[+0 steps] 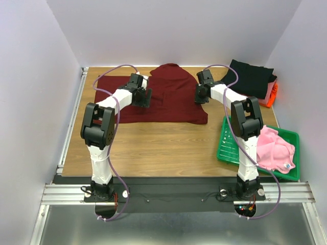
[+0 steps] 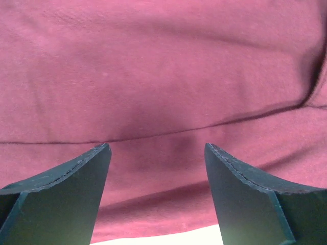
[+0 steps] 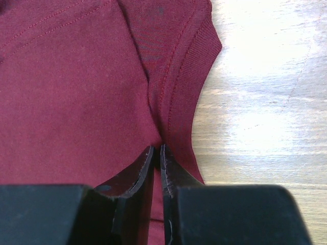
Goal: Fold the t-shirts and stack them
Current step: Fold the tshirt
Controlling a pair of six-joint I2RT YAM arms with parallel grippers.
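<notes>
Plain dark maroon t-shirt (image 1: 168, 97), upper middle of the frame, has hems stitched in brighter red thread and lies on a light-brown wood-grain surface (image 1: 163, 148). Upper right: black t-shirt (image 1: 249, 76) over salmon t-shirt (image 1: 266, 91), with orange t-shirt (image 1: 275, 95) at the edge. Lower right: light pink t-shirt (image 1: 273, 148) with a white-and-blue label, in a bright green gridded tray (image 1: 228, 144). The left arm (image 1: 118, 98) and right arm (image 1: 225, 93) are white with black joints and violet cables (image 1: 118, 178); the left hand (image 2: 158, 153) and right hand (image 3: 157, 152) are black.
</notes>
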